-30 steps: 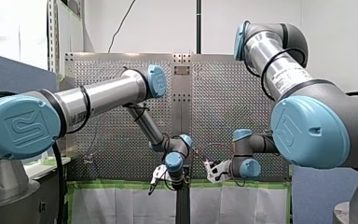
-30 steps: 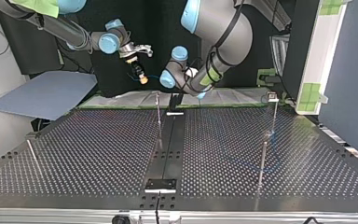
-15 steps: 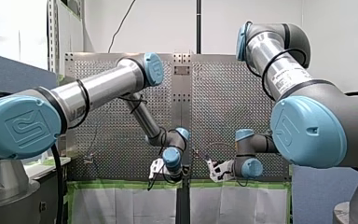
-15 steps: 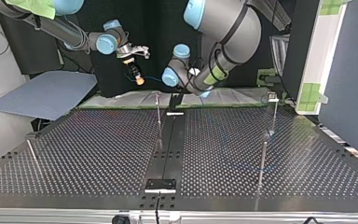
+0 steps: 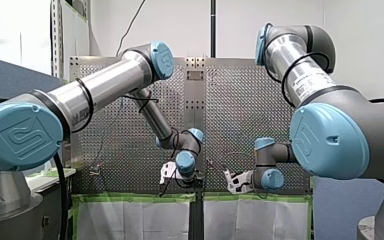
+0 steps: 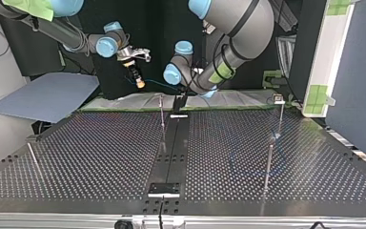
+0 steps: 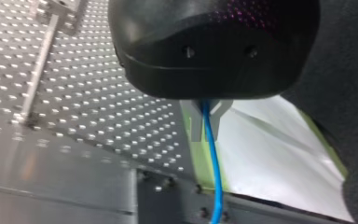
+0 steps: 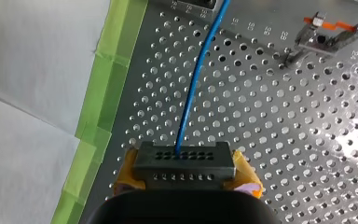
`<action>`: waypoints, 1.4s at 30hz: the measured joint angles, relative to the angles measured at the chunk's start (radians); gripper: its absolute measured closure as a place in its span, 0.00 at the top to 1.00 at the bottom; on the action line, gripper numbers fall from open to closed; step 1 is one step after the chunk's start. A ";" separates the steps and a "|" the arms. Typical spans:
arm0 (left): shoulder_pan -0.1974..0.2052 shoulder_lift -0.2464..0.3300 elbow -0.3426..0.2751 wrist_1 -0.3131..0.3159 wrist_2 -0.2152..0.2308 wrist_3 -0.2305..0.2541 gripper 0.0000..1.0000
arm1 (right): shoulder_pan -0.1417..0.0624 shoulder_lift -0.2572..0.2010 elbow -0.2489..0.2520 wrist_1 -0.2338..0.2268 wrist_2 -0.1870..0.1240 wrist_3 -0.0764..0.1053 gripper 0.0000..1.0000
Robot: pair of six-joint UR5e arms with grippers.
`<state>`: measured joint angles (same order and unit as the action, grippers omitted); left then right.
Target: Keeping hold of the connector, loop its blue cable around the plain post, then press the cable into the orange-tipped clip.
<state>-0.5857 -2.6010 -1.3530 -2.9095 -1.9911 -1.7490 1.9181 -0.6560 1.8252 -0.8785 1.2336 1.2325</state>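
Pads (image 8: 244,170) of right gripper (image 8: 185,164) clamp connector (image 8: 185,157) — clear only in right wrist view. Blue cable (image 8: 193,84) runs ahead over perforated table (image 8: 261,121); orange-tipped clip (image 8: 332,36) well aside. Left wrist view: left gripper (image 7: 206,122) pinches cable above green tape (image 7: 193,158). Top view: both grippers near far edge — table open, thin post (image 6: 162,117) standing.

My left gripper (image 7: 204,134) — jaws pinched shut, my right gripper (image 8: 185,171) — jaws clamped
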 joint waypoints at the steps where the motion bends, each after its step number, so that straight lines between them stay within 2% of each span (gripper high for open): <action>1: 0.000 0.009 -0.008 0.007 -0.005 0.000 0.07 | -0.001 0.000 -0.001 0.001 0.000 0.001 0.00; 8: -0.003 0.061 -0.052 0.045 -0.055 -0.001 0.07 | -0.016 0.000 -0.007 0.005 -0.001 0.010 0.00; 13: -0.006 0.069 -0.058 0.047 -0.070 0.000 0.07 | -0.024 0.000 -0.009 0.006 -0.002 0.013 0.00; 20: -0.029 0.091 -0.088 0.083 -0.102 -0.001 0.07 | -0.031 0.000 -0.019 0.014 -0.003 0.013 0.00; 32: -0.066 0.098 -0.113 0.133 -0.114 -0.005 0.07 | -0.045 0.000 -0.034 0.021 -0.005 0.013 0.00; 42: -0.074 0.098 -0.115 0.155 -0.105 -0.008 0.07 | -0.062 0.000 -0.059 0.033 -0.006 0.014 0.00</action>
<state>-0.6599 -2.5029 -1.4676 -2.7547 -2.0957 -1.7573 1.8559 -0.6560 1.7664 -0.8454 1.2277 1.2467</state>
